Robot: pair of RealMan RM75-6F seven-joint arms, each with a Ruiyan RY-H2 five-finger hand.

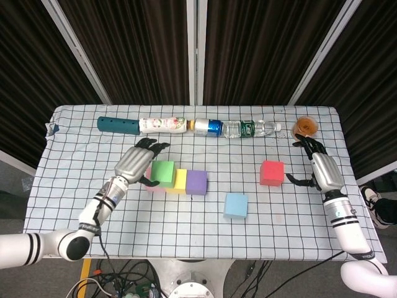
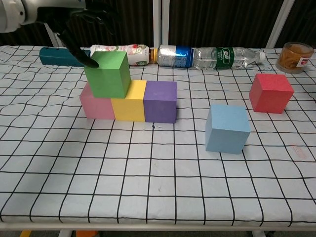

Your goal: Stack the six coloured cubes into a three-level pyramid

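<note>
Lying end to end along the far side of the checked table [image 1: 74,186] are a teal tube [image 1: 118,125], a white flowered bottle [image 1: 162,125], a blue can [image 1: 211,126] and a clear water bottle [image 1: 251,128], with an amber cup [image 1: 304,125] at the far right corner (none of them touches the cubes).

Nearer the middle, a pink cube [image 2: 97,104], a yellow cube [image 2: 130,101] and a purple cube [image 2: 160,101] stand in a row, side against side. On top sits the green cube [image 2: 108,74], resting across the pink and yellow ones. The light blue cube [image 2: 226,128] stands alone to the right and nearer the front edge, and the red cube [image 2: 270,93] stands well apart, further right.

The left hand [image 1: 135,162] hovers just left of the green cube, fingers spread and holding nothing; in the chest view its dark fingertips [image 2: 89,59] hang close to the cube's upper left edge, and I cannot tell whether they touch it. The right hand [image 1: 321,167] is just right of the red cube, fingers apart and empty, a small gap between them.
</note>
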